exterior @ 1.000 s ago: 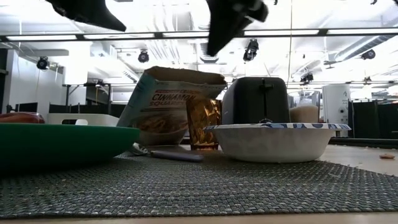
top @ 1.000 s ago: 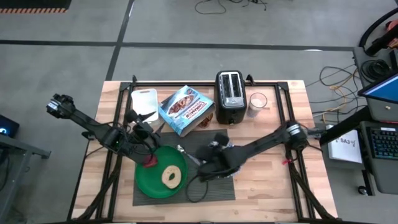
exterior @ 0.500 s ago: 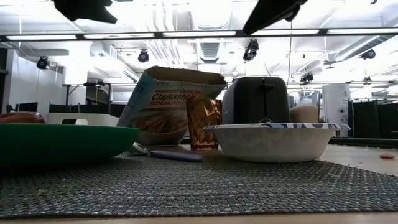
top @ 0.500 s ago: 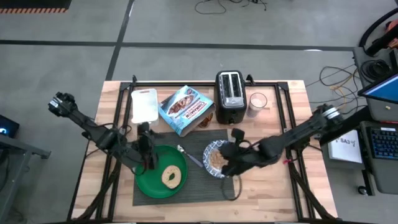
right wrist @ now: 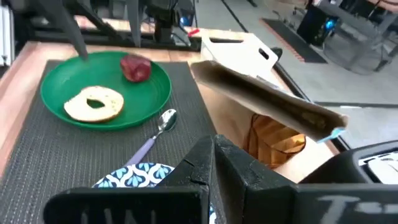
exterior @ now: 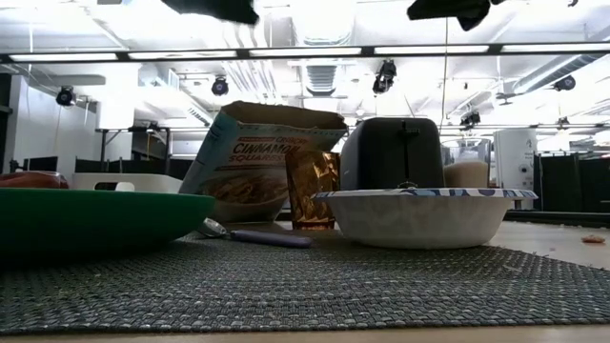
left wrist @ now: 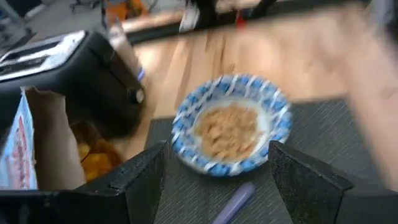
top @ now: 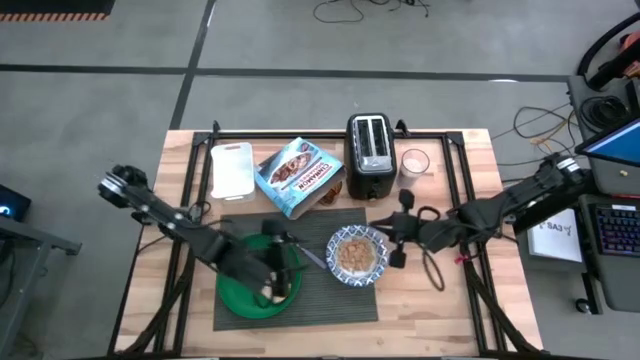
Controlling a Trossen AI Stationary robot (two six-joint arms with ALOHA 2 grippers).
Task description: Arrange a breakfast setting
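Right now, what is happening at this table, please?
Two dark robot arms are laying out breakfast on a dark grey ribbed placemat. The large round green plate holds a bagel and a red fruit. A metal spoon lies between it and the blue-and-white patterned bowl of cereal. The left gripper, jaws open, hovers over the plate; the right gripper, shut, is beside the bowl.

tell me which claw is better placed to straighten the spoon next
Left. Its open claw hangs over the green plate, right beside the spoon. The right claw, shut, sits beyond the bowl.
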